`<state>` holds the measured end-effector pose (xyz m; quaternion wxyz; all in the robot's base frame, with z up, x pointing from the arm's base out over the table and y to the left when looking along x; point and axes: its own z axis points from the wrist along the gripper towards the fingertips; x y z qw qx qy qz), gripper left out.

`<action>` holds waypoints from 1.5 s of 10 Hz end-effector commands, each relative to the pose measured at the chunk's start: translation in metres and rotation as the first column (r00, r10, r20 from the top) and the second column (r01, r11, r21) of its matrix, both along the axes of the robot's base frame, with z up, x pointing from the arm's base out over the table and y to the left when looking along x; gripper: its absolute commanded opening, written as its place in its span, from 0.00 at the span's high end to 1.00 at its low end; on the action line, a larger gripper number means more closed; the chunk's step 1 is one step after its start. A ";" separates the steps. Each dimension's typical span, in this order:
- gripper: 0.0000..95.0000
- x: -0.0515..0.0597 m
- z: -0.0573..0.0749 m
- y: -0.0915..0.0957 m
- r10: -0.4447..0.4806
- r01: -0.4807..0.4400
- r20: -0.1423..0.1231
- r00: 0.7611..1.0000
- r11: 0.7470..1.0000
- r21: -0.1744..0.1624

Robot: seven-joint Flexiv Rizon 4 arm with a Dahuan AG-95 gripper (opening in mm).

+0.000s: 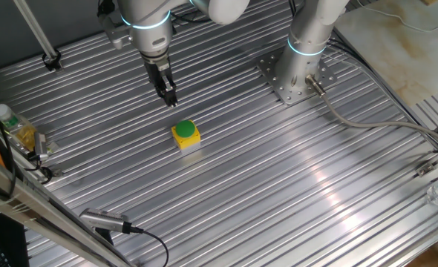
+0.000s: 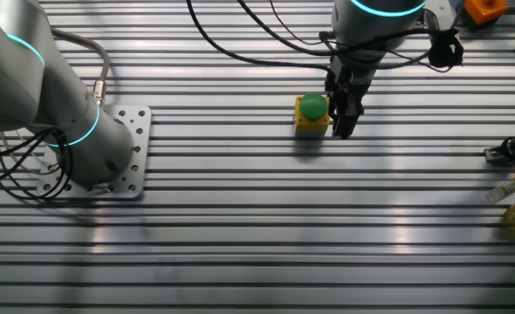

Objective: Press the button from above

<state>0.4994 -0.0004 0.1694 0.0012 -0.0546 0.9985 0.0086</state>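
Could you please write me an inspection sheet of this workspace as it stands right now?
Surface: ribbed metal table, with glare streaks.
Job's things: green button on a yellow box with a pale base, upright, untouched.
Clutter: bottle at one table edge; orange-tipped tube and a black clamp at that same edge.
Grippers: pincer pointing down, off to the side of the button and not over it; finger state cannot be told.
Cables: black cables trail behind the arm; a grey hose runs from the arm's base plate; a black cable lies near the front edge.
Surroundings: pale board beyond the table.
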 end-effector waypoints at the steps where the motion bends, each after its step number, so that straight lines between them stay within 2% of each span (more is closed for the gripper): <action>1: 1.00 0.001 0.001 0.000 0.114 -0.114 -0.003 0.994 0.993 0.021; 11: 1.00 0.001 0.001 0.001 0.108 -0.108 -0.005 0.994 0.994 0.021; 15: 1.00 0.007 -0.001 0.014 0.094 -0.094 0.008 0.996 0.995 0.020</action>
